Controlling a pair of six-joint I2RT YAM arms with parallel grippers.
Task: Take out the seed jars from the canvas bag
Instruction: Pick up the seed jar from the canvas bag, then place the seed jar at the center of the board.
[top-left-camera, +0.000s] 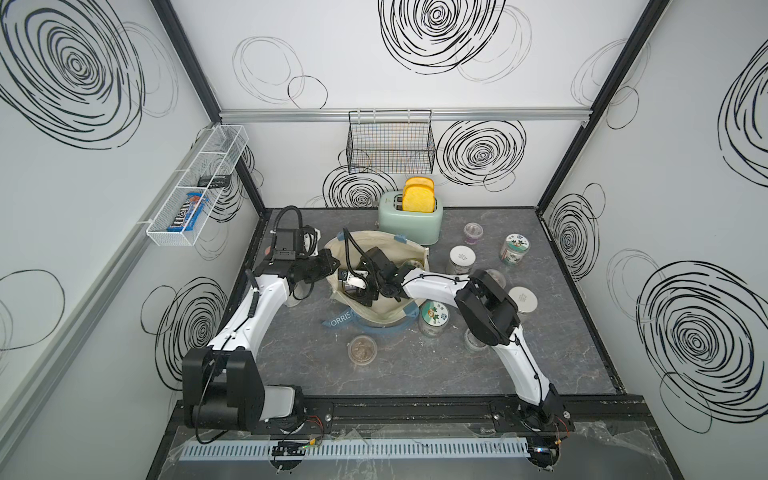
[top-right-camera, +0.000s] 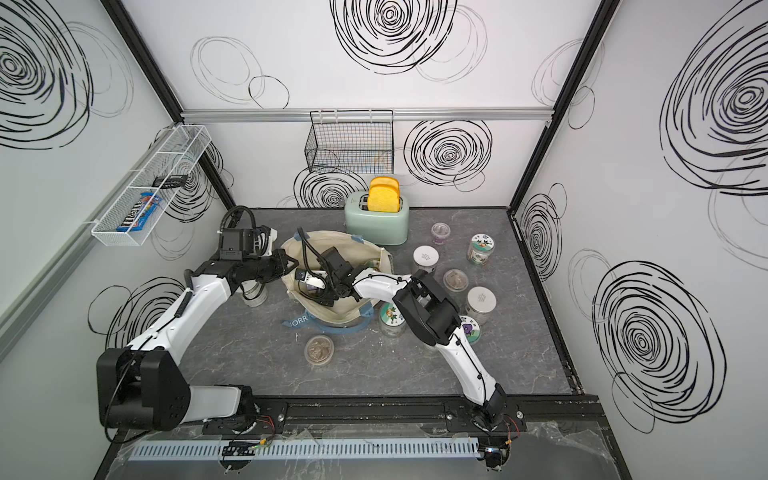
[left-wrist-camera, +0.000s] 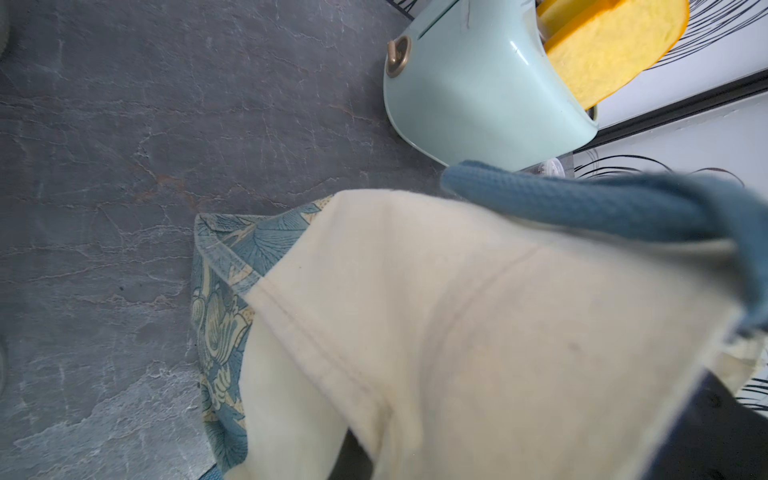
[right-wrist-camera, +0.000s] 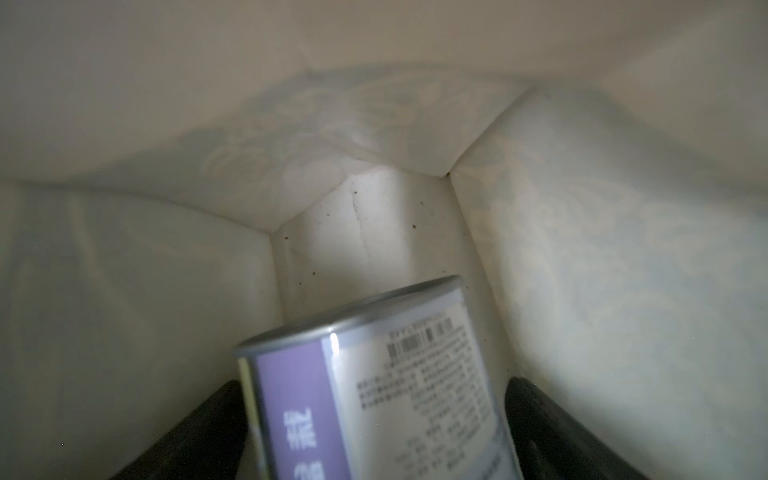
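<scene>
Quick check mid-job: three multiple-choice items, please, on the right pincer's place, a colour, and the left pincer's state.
1. Where is the right pincer?
A inside the cream canvas bag with blue straps
B outside, beside it
C raised high above it

2. Label colour on the metal-rimmed cylindrical jar between its open fingers?
A red
B purple and white
C green

3. The left pincer is:
A open
B shut on a jar
C shut on the bag's rim

Answers:
A, the arm reaches down through the bag's mouth.
B, the right wrist view shows the label.
C, it pinches the cloth.

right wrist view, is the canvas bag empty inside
No, a jar with a purple and white label and a metal rim sits inside the canvas bag.
</scene>
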